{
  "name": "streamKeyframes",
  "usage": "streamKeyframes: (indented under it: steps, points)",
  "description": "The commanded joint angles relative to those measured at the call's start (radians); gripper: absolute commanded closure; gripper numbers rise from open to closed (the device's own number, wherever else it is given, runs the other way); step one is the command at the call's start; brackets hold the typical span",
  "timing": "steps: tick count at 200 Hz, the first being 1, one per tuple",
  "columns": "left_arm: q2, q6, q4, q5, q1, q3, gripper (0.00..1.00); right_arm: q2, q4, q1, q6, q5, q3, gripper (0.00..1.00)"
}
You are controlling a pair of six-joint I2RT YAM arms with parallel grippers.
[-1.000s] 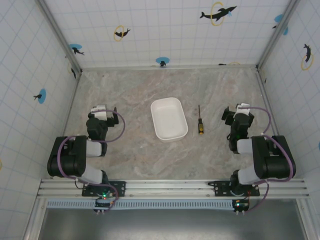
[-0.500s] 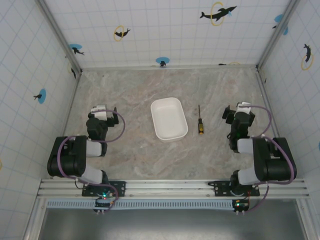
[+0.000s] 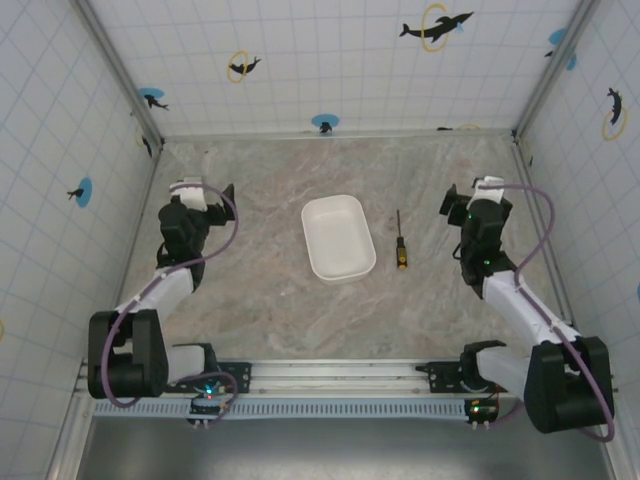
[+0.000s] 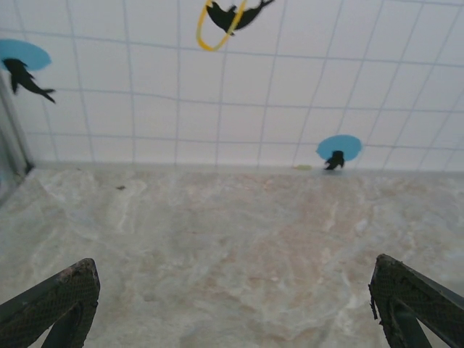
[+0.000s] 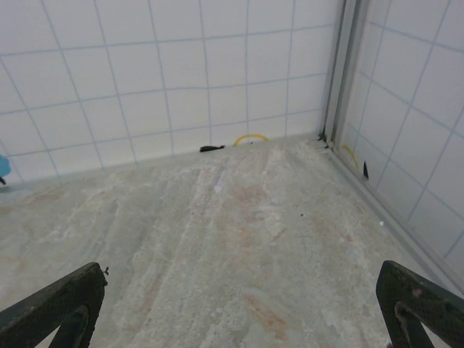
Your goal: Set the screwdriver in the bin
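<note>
One screwdriver [image 3: 400,241] lies just beside the bin [image 3: 338,241].

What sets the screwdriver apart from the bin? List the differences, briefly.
The screwdriver is thin, with a dark shaft and a yellow-orange handle; the bin is a broad, white, round-cornered tray, empty. The screwdriver is shorter than the bin's long side. Both lie flat on the table, side by side but apart, neither held.

My bench [image 3: 270,310] looks like matt, marbled stone; the bin [image 3: 338,238] is smooth white plastic, the screwdriver [image 3: 400,243] shaft dark metal.
</note>
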Motion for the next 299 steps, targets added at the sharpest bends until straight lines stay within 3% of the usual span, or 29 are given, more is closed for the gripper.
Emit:
streamKeyframes:
  steps: [1,42,76,155,214,299]
  points:
    - [0.004,-0.123,-0.172,0.084,-0.047,0.002,0.02,0.005,-0.304,0.009,0.108,-0.108,0.094,0.01]
    - [-0.002,-0.204,-0.213,0.063,-0.151,-0.022,0.02,0.071,-0.547,0.055,0.189,-0.224,0.177,0.01]
    - [-0.028,-0.268,-0.245,0.073,-0.197,-0.042,0.02,0.089,-0.571,0.146,0.267,-0.275,0.146,0.01]
    - [-0.115,-0.336,-0.273,0.07,-0.234,-0.154,0.02,0.22,-0.612,0.283,0.342,-0.241,0.159,0.0]
    - [-0.092,-0.357,-0.267,0.123,-0.245,-0.157,0.02,0.359,-0.667,0.327,0.347,-0.206,0.224,0.16]
    - [-0.074,-0.36,-0.266,0.108,-0.267,-0.152,0.02,0.5,-0.692,0.341,0.324,-0.217,0.312,0.39]
